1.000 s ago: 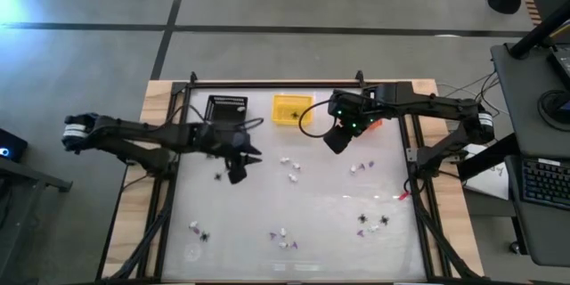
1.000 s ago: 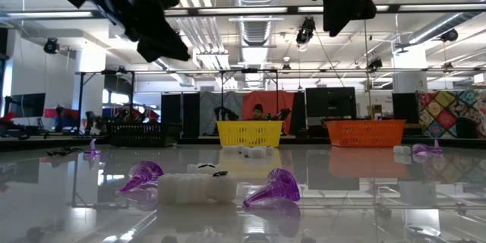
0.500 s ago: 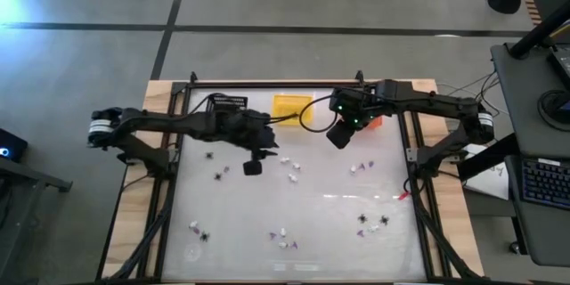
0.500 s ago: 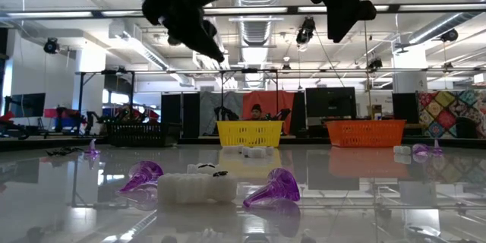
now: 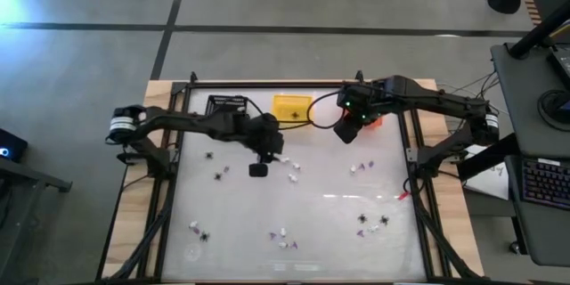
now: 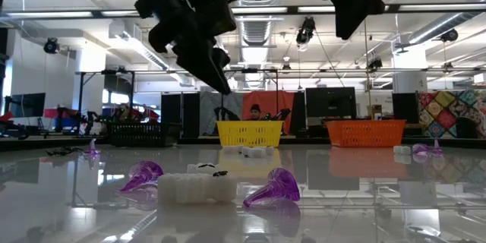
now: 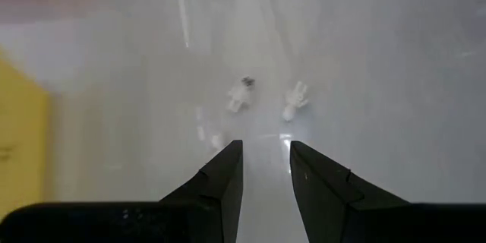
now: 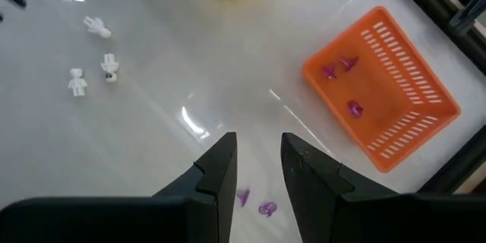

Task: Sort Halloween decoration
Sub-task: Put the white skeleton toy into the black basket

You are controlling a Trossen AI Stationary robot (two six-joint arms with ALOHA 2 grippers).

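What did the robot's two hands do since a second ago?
The left hand slid toward the table's middle, from beside the black basket to above the white figures. The right hand shifted a little toward the orange basket. Both are empty. The trinkets and baskets stayed put.

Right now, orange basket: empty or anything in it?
Not empty. The right wrist view shows the orange basket upright on the table holding three purple bits, two near one end and one nearer the middle.
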